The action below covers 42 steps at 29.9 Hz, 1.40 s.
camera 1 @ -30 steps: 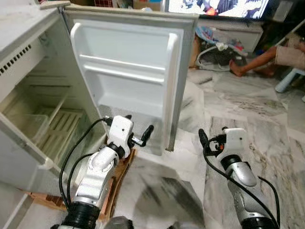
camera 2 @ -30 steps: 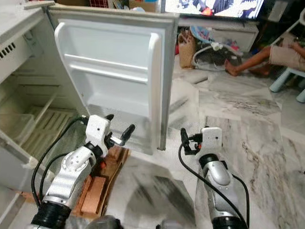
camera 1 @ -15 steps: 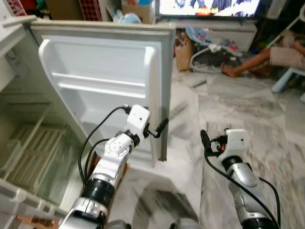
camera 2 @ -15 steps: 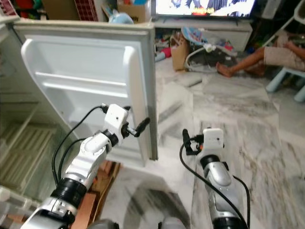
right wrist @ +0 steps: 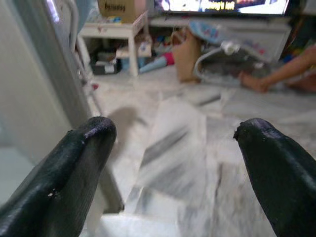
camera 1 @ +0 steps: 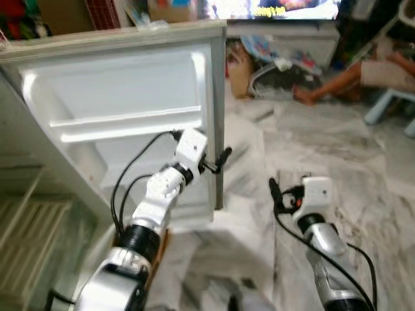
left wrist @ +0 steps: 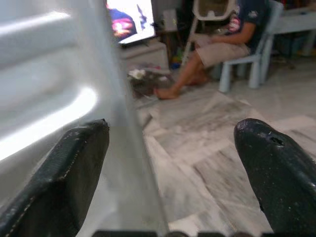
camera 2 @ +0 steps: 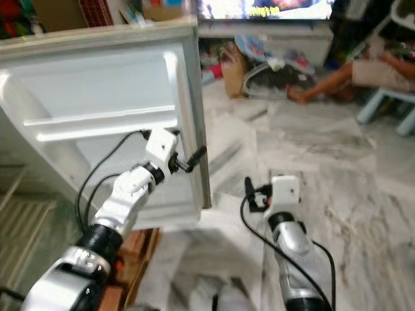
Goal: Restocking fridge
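Marble floor [camera 1: 337, 149] stretches behind the fridge door [camera 1: 123, 123], upper left of frame. Left gripper [camera 1: 217, 161] reaches forward on a bent arm, fingers spread astride the door's edge. Right gripper [camera 1: 275, 192], released, hovers lower right over the floor.

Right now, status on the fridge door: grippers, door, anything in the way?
Left gripper open, straddling the free edge of the fridge door. Right gripper open, empty, over the marble floor. Door open, shelves bare. Person seated beyond, clear of the swing.

A seated person [left wrist: 224, 42] on a blue chair [left wrist: 256, 59], television [camera 1: 272, 8] behind, marble floor [camera 1: 363, 168].
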Available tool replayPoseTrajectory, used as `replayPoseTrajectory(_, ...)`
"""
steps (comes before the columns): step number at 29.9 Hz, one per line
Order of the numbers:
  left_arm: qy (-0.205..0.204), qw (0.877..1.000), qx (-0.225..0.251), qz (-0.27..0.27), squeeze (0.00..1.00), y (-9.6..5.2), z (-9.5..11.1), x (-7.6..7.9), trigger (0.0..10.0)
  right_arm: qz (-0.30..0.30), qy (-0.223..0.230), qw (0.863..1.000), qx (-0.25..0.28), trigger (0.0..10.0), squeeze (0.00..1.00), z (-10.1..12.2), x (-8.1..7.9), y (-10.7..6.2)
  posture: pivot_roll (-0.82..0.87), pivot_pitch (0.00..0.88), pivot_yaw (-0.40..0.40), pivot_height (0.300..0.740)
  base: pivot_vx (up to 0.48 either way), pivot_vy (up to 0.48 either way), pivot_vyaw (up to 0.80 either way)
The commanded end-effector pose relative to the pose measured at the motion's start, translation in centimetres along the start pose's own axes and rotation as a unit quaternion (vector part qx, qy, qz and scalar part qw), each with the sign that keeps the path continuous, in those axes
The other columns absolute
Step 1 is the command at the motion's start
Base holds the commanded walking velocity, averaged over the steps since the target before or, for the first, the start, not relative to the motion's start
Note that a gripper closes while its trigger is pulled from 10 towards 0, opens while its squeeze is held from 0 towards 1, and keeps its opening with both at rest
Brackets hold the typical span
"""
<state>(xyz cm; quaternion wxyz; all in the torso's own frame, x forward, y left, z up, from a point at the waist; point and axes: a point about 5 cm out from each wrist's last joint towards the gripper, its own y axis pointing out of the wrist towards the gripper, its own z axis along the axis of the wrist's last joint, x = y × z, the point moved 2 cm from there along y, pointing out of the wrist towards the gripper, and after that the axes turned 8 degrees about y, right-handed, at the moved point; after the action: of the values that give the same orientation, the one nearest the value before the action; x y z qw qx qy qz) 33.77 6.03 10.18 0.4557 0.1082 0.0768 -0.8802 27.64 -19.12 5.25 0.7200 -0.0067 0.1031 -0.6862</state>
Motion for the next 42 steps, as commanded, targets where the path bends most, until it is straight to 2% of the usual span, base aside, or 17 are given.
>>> replayPoseTrajectory(1,0.007,1.0,-0.01,0.014,0.0,-1.6,-0.9,-1.1,10.0,0.014,0.008,1.0,0.01,10.0,0.0,0.2,-1.0,0.3,-0.08,0.028,0.028,0.74,0.446,0.0,0.0)
replayPoseTrajectory(4,0.002,0.999,-0.027,0.034,0.0,-3.7,-2.0,-1.4,10.0,0.018,0.013,1.0,0.01,10.0,0.0,0.3,-1.1,0.4,-0.05,0.037,0.027,0.74,0.439,0.0,0.0)
replayPoseTrajectory(7,-0.002,0.998,-0.039,0.043,0.0,-4.9,-2.5,-1.2,10.0,0.035,0.016,0.999,0.014,10.0,0.0,0.5,-1.6,0.6,-0.02,0.043,0.028,0.74,0.43,0.0,0.0)
replayPoseTrajectory(12,0.014,0.998,-0.037,0.051,0.0,-5.8,-2.0,-1.3,10.0,0.036,0.02,0.999,0.02,10.0,0.0,1.0,-1.9,1.0,-0.01,0.052,0.031,0.74,0.431,0.0,0.0)
replayPoseTrajectory(21,0.008,0.996,-0.066,0.059,0.0,-7.5,-2.5,-1.3,10.0,0.039,0.021,0.999,0.026,10.0,0.0,1.3,-2.5,1.4,-0.02,0.051,0.035,0.74,0.341,-0.145,-0.8)
replayPoseTrajectory(25,0.0,0.996,-0.066,0.063,0.0,-7.8,-2.5,-1.4,10.0,0.04,0.023,0.999,0.024,10.0,0.0,1.1,-2.6,1.3,-0.03,0.044,0.035,0.74,0.0,0.0,-0.8)
replayPoseTrajectory(31,0.0,0.997,-0.071,0.042,0.0,-8.4,-2.8,-0.4,10.0,0.04,0.031,0.999,0.021,10.0,0.0,0.9,-2.6,1.2,-0.05,0.024,0.038,0.74,0.0,0.0,-0.8)
replayPoseTrajectory(38,-0.002,0.997,-0.07,0.032,0.0,-7.4,-2.6,-0.3,10.0,0.035,0.051,0.998,0.026,10.0,0.0,1.3,-2.6,1.7,-0.06,0.007,0.033,0.74,0.0,-0.339,-0.8)
replayPoseTrajectory(42,0.005,0.997,-0.063,0.035,0.0,-6.8,-2.3,-0.7,10.0,0.04,0.045,0.997,0.039,10.0,0.0,2.1,-2.8,2.3,-0.06,0.0,0.026,0.74,0.0,-0.468,-0.8)
